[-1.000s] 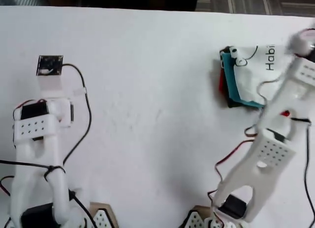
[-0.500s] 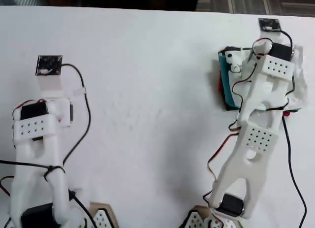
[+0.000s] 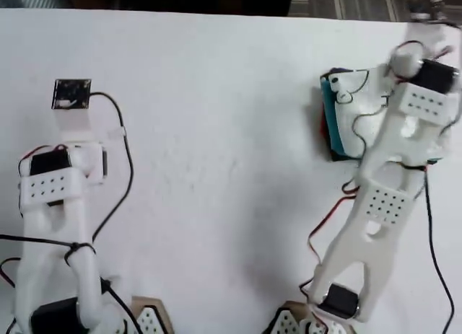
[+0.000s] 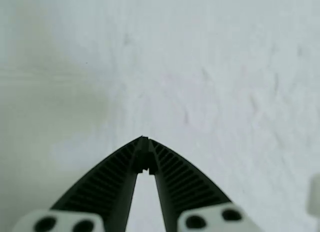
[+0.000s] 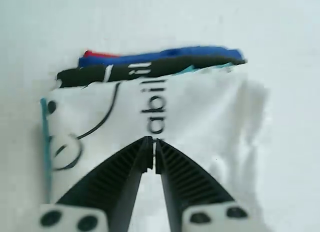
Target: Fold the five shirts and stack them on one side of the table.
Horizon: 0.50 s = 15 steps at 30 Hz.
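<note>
High view: stack of shirts [image 3: 338, 128] lies folded on the counter [image 3: 216, 132], gathered in one place as the task requires; right arm [image 3: 386, 197] extends over the stack
Left wrist view: left end effector [image 4: 144, 141] clenched, empty, well apart from the stack; judged idle
Right wrist view: right end effector [image 5: 151, 142] clenched, grasping nothing, above the stack's white top shirt [image 5: 150, 106]; contact cannot be told

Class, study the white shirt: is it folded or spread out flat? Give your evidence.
Folded: the white shirt lies as a compact rectangle on the other shirts, whose edges peek out beneath.
</note>
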Motion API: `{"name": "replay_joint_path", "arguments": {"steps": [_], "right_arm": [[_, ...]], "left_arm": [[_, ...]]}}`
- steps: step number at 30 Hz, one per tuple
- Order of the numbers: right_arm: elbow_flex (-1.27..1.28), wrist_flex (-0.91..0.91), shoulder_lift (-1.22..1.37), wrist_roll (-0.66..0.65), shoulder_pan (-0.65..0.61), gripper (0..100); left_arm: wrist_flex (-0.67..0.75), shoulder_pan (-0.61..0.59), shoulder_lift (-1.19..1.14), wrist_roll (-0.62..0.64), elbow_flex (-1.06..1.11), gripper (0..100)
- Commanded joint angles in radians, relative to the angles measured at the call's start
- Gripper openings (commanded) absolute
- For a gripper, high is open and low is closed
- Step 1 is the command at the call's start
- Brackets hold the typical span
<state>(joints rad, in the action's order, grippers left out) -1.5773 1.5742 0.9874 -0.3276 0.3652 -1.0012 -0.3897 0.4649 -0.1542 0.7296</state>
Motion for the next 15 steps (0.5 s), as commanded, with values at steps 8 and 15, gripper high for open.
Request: {"name": "replay_joint_path", "arguments": {"steps": [8, 15], "right_arm": [[-0.046, -0.487, 0.271, 0.158, 0.117, 2.0], [-0.043, -0.657, 0.43, 0.152, 0.119, 2.0]], "left_arm": [[0.015, -0.006, 0.029, -0.012, -0.004, 3], [0.015, -0.006, 0.029, -0.012, -0.004, 3]]}}
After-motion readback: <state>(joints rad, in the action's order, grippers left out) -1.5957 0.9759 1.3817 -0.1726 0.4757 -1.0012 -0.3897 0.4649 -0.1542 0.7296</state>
